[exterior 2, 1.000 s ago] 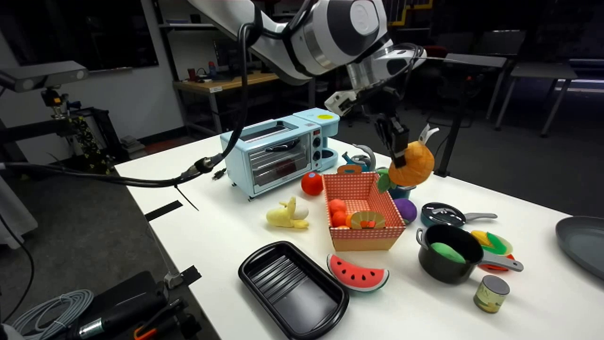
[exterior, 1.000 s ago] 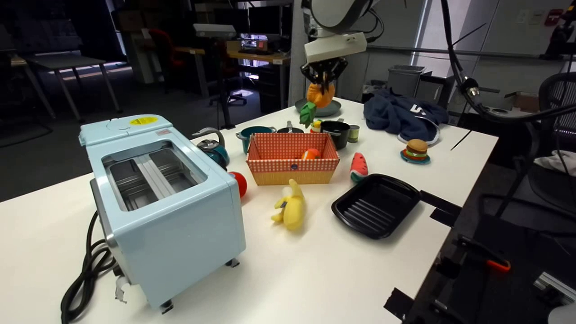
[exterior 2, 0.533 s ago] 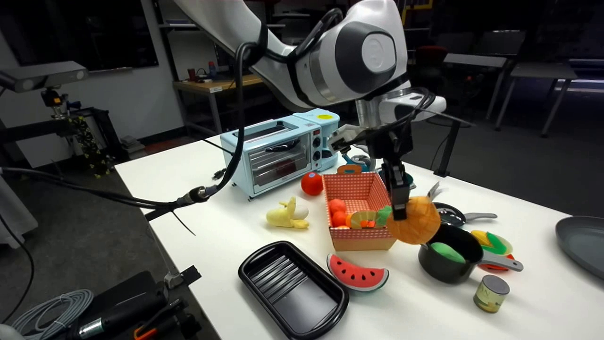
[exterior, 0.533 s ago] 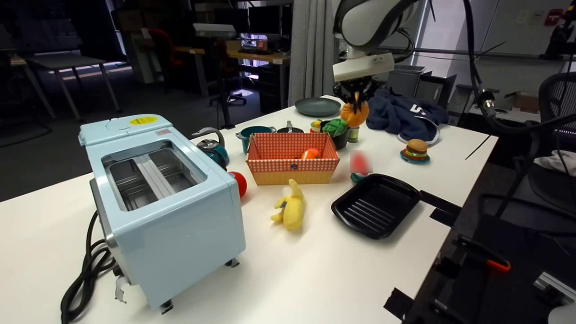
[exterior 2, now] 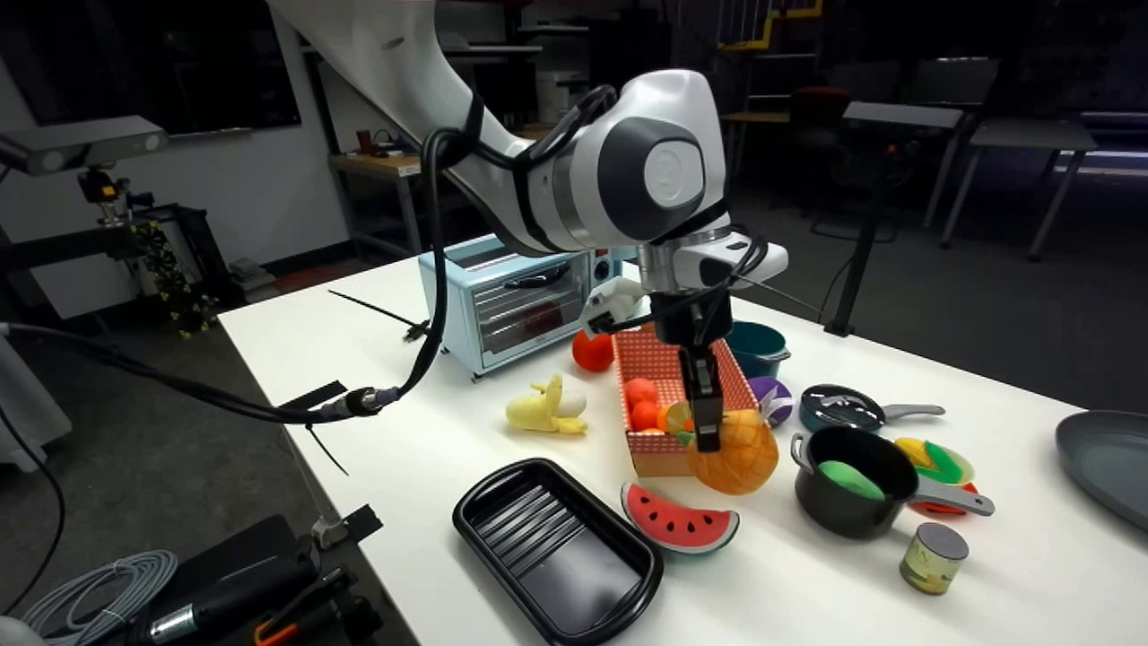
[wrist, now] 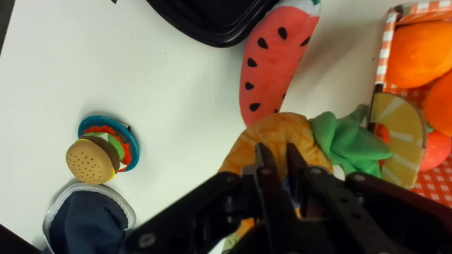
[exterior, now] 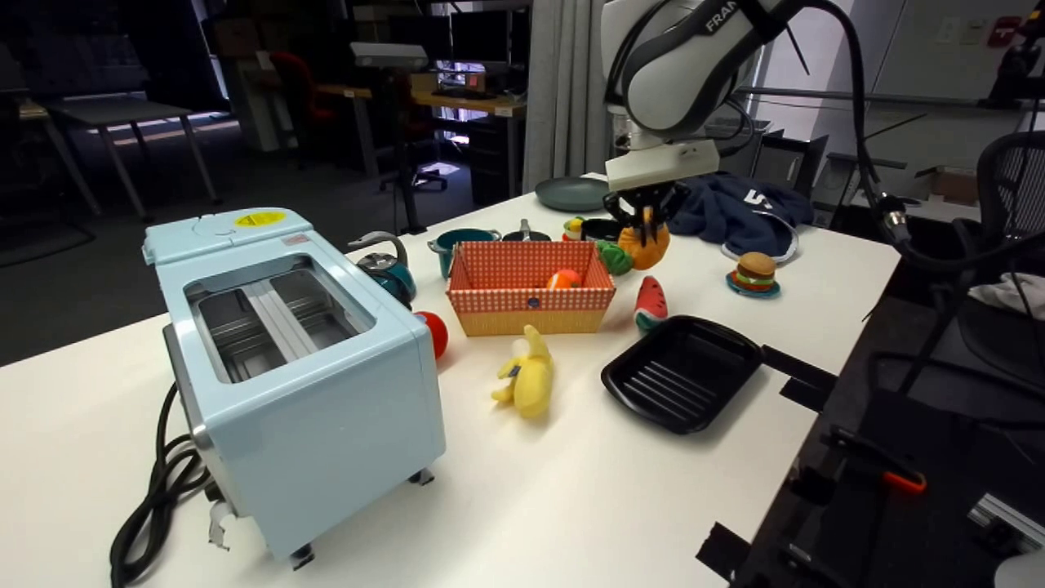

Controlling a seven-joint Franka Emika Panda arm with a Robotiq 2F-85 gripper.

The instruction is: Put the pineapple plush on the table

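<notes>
The pineapple plush (exterior 2: pixel 746 458), orange with a green leafy tuft, is held beside the basket. My gripper (wrist: pixel 276 150) is shut on it, with orange cloth bunched between the fingers. In an exterior view the plush (exterior: pixel 643 248) hangs low over the white table (exterior: pixel 604 506), with its tuft (exterior: pixel 614 258) toward the basket. I cannot tell whether its underside touches the table. In the wrist view the tuft (wrist: pixel 348 139) is by the basket's end handle, and the plush body overlaps the end of the watermelon toy. The fingers hide part of the plush.
The checked basket (exterior: pixel 531 317) with round toys is beside the plush. A watermelon toy (exterior 2: pixel 682 522), a black pot (exterior 2: pixel 843 513), a can (exterior 2: pixel 934 558) and a black tray (exterior 2: pixel 574 574) are near. A burger toy (wrist: pixel 91 160) and dark cloth (wrist: pixel 88 218) lie on the other side.
My gripper has carried the plush from high near the basket's far side, around its end, and down low between the basket, the watermelon toy and the pot. It stays held.
</notes>
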